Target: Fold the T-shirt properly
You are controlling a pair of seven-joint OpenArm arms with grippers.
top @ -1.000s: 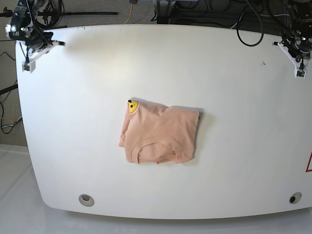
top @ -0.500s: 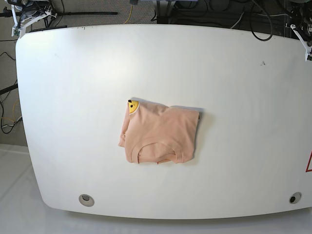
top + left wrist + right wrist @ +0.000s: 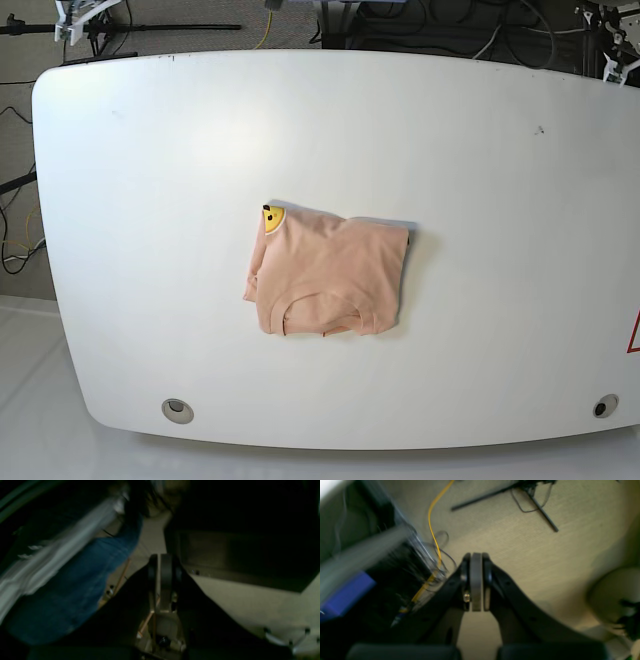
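Where the white bench [image 3: 480, 250] curves toward the camera in the base view, two small round fittings sit near its front rim, one at the left [image 3: 177, 408] and one at the right [image 3: 605, 406]. Just behind them, close to the middle of the bench, lies the T-shirt [image 3: 325, 272], folded into a compact peach block with its ribbed neckline along the near edge and a round yellow-and-black mark [image 3: 272, 219] at its far left corner. Nothing touches it.

Farther back, the bench top is bare up to its far edge. Beyond the far corners only small bits of each arm show at the top of the picture, well apart from the cloth, with dark cables and stands on the floor behind.

In the right wrist view the right gripper [image 3: 476, 580] is clenched, its pads pressed flat together with nothing between them, over beige floor with a yellow cable [image 3: 433, 537]. The dim, blurred left wrist view shows the left gripper [image 3: 162, 580] likewise closed and empty, beside something blue [image 3: 82, 587] that I cannot identify.
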